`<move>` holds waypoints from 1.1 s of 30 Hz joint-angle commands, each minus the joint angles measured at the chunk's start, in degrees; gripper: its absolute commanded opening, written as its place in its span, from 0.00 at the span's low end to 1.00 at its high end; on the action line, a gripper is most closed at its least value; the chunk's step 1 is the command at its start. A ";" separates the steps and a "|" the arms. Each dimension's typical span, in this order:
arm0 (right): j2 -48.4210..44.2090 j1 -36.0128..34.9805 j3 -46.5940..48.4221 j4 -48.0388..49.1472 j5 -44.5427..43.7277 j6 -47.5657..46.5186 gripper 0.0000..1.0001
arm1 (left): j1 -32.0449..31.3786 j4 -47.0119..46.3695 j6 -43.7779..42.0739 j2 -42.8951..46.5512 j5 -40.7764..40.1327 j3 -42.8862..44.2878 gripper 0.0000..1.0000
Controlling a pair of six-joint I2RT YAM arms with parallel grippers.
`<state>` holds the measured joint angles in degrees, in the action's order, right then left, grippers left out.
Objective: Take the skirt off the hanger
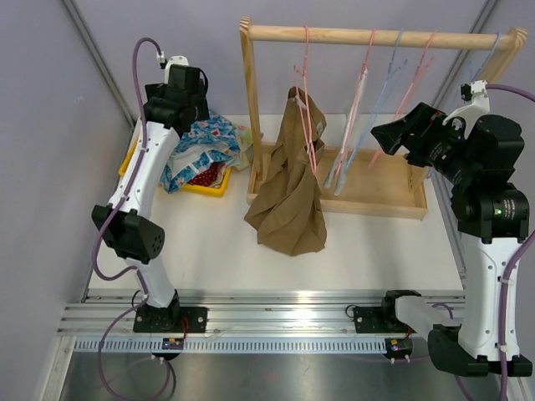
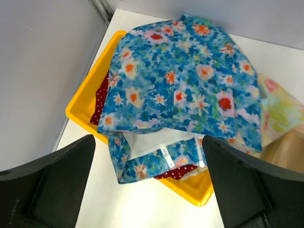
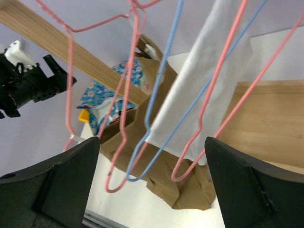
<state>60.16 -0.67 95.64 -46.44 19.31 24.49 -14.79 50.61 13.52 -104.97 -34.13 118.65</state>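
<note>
A brown skirt point(image 1: 288, 192) hangs from a pink wire hanger point(image 1: 309, 109) on the wooden rack's rail point(image 1: 376, 36), with its hem bunched on the table. The right wrist view shows it low behind the wires point(image 3: 166, 175). My right gripper point(image 1: 386, 140) is open to the right of the skirt, level with the hangers and touching none; wires cross between its fingers point(image 3: 152, 142). My left gripper point(image 1: 196, 104) is open over a blue floral garment point(image 2: 180, 80) that lies loose in the yellow bin point(image 2: 83, 102). Nothing is between its fingers point(image 2: 147, 140).
Several empty pink and blue wire hangers point(image 3: 152, 109) and a white cloth point(image 3: 209, 80) hang on the rail right of the skirt. The rack's wooden base tray point(image 1: 376, 188) sits at the back. The bin point(image 1: 209, 189) also holds red dotted fabric.
</note>
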 commanded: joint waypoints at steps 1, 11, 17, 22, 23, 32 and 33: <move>0.04 0.23 4.37 6.43 6.42 2.21 1.00 | -0.85 -1.48 2.04 9.68 3.80 1.06 0.99; 9.78 0.23 13.17 15.84 16.54 12.77 0.99 | -4.64 -3.94 4.67 38.85 7.76 -27.13 0.99; 18.48 -0.30 16.60 18.58 16.99 15.06 0.96 | -4.90 -5.43 6.34 54.59 11.89 -42.44 0.99; 22.80 -3.11 18.97 13.66 11.21 10.94 0.92 | -4.90 -3.59 5.91 59.61 11.89 -47.37 0.99; 22.98 -4.50 18.89 13.22 10.23 9.97 0.92 | -4.81 -3.33 5.99 60.14 11.89 -47.98 0.99; 23.51 -9.62 15.46 10.31 3.98 7.06 0.40 | -4.81 -4.29 7.40 60.85 14.26 -50.01 0.99; 23.42 -9.79 15.46 9.79 3.63 6.89 0.36 | -4.81 -4.29 7.49 60.76 14.44 -50.27 0.99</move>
<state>84.58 -9.98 111.07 -36.34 25.28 32.91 -19.46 49.08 20.05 -44.38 -22.13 68.90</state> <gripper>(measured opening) 0.386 0.987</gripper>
